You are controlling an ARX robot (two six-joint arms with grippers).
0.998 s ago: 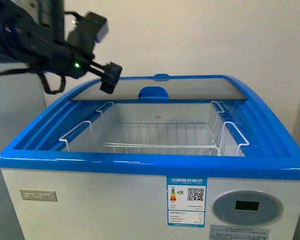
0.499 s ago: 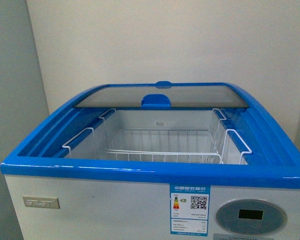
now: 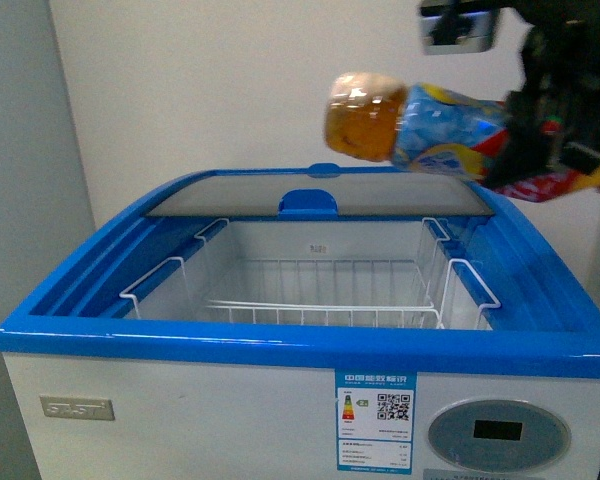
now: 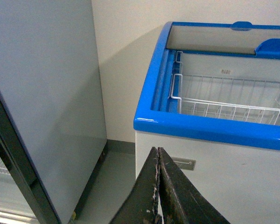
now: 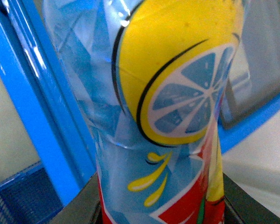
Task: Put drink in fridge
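- The tall grey cabinet (image 4: pixel 42 93) stands furthest left, just beside the fridge; it is not where the bottle goes, so I leave it alone.
- My left hand (image 4: pixel 158 186) hangs low in front of the fridge's left corner, its two fingers pressed together with nothing between them; I judge it is parked there to leave the opening free for the other arm.
- The fridge (image 3: pixel 280 345) is in front of me, its blue rim framing an open well; the glass lid (image 3: pixel 220 195) sits slid to the back, which is why there is a way in from above.
- Inside, a white wire basket (image 3: pixel 320 285) hangs from the rim with nothing in it that I can see; it looks the likely place to set the bottle down.
- The drink (image 3: pixel 420 125) is in the air above the back right part of the fridge, over the lid's edge and touching nothing below; it lies nearly on its side, its rounded base pointing left, so I judge it must come forward and down.
- It is clear plastic with amber liquid showing at the base; the wrap is icy blue with a yellow lemon and red lower down; the cap end is hidden.
- My right hand (image 3: pixel 530 140) is clamped round the labelled middle of the bottle; the wrist view shows dark fingers (image 5: pixel 84 205) on either side of the wrap.
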